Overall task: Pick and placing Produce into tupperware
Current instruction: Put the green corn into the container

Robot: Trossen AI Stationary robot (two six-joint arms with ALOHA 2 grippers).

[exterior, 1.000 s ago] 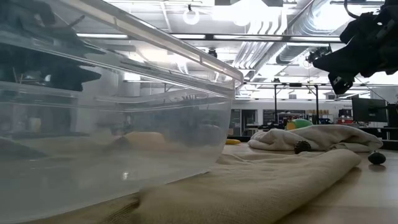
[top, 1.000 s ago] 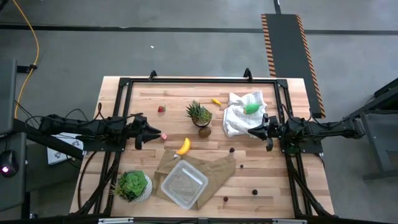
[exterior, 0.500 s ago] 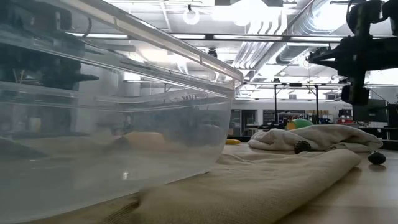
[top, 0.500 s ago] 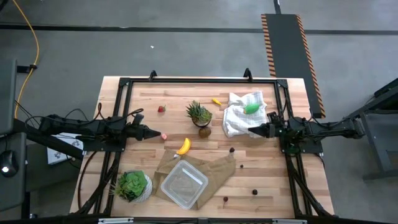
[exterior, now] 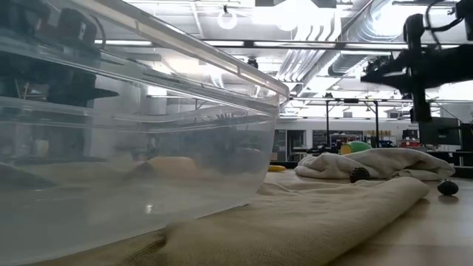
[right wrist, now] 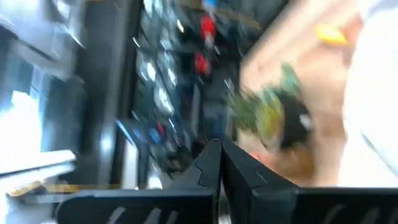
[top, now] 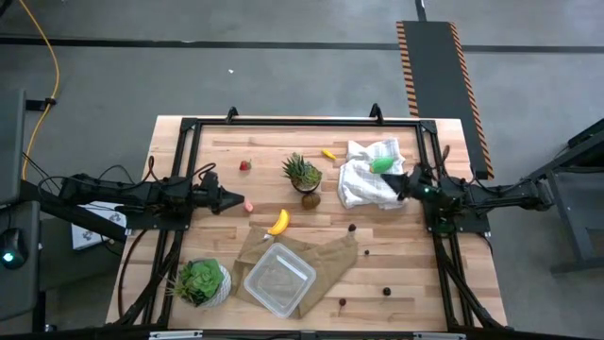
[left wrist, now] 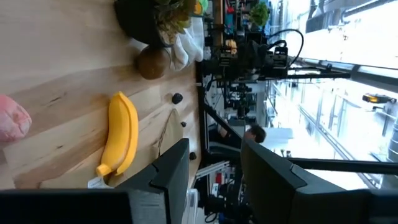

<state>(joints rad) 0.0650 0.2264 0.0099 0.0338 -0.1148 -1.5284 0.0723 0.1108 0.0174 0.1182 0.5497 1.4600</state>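
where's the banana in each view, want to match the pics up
High view: the banana lies mid-table, just above the brown cloth, below the spiky potted plant.
Low view: a dim yellow shape behind the tupperware wall may be it; cannot tell.
Left wrist view: banana lies beyond the left gripper.
Right wrist view: not in it.
Shared landmark: the spiky potted plant, in both wrist views and the high view.

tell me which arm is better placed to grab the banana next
Left, probably. The left gripper is open, with the banana close ahead. The right gripper is shut, over the white cloth, farther away.
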